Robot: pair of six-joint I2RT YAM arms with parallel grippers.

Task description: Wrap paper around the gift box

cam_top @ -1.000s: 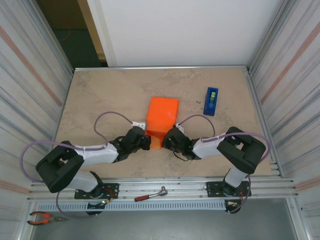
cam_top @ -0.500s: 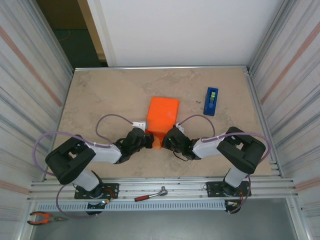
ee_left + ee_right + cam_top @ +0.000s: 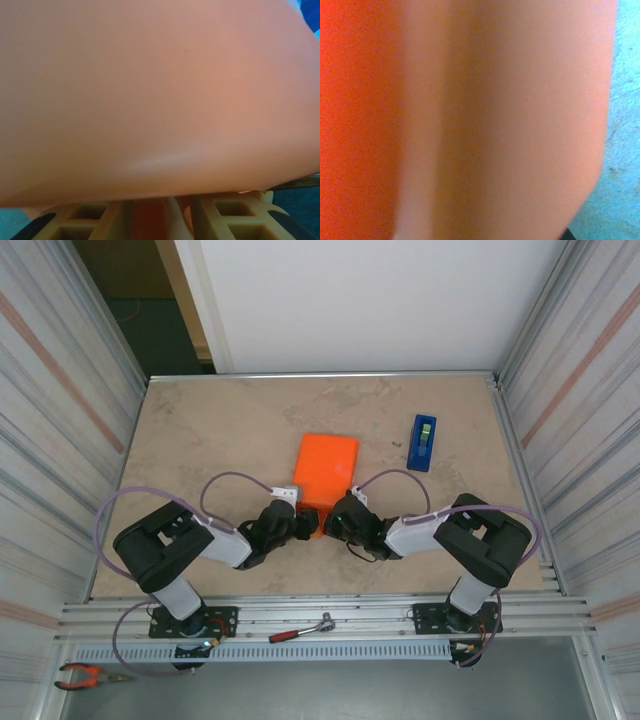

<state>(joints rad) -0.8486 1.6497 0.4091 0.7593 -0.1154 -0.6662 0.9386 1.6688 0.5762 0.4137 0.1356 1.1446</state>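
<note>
The orange paper (image 3: 327,465) lies folded into a flat packet at the table's middle; the gift box is hidden under it. Its near end narrows into a flap between my two grippers. My left gripper (image 3: 306,523) presses at that flap from the left. In the left wrist view the paper (image 3: 160,90) arches close above the left gripper (image 3: 150,212), whose fingers (image 3: 75,222) stand apart with orange showing in the gap. My right gripper (image 3: 331,518) is shut on the flap from the right, and the paper (image 3: 470,120) sits tight against its camera, hiding its fingers.
A blue tape dispenser (image 3: 422,442) stands to the right of the packet, towards the back. A red-handled tool (image 3: 300,630) lies on the front rail and pliers (image 3: 85,675) at the bottom left. Corrugated walls close in both sides.
My left arm has drawn in and shifted right, bringing its gripper closer to the flap, and its jaws have parted. The right arm and the packet have stayed put.
</note>
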